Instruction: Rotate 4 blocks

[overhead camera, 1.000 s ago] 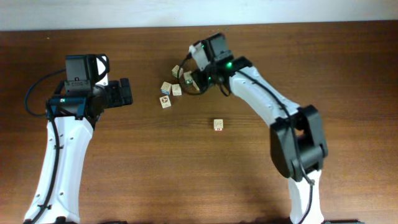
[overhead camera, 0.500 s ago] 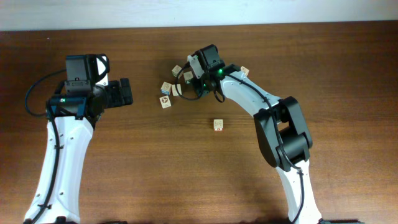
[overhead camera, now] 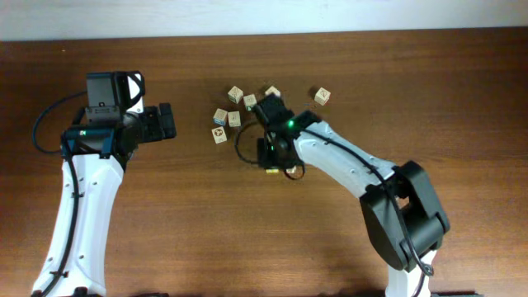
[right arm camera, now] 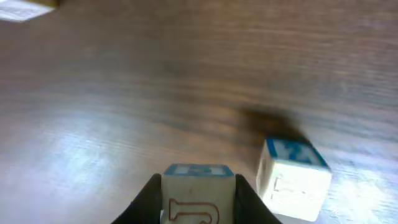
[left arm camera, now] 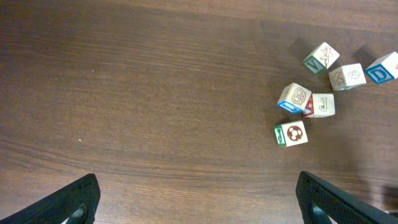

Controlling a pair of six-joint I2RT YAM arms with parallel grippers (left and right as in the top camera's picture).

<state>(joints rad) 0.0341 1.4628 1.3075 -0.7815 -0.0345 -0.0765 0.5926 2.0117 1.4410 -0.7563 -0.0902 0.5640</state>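
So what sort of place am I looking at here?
Most likely a robotics lab test bench: two white-and-black robot arms work at a dark brown wooden table, with small pale wooden printed cubes scattered on it, apparently as practice props.

This looks like a robotics lab. 2 white-and-black machines, a left arm [overhead camera: 78,206] and a right arm [overhead camera: 346,161] with exposed cables, stand at a dark wooden surface [overhead camera: 206,239] under a pale wall [overhead camera: 247,16], with small lettered blocks [overhead camera: 234,118] scattered about.
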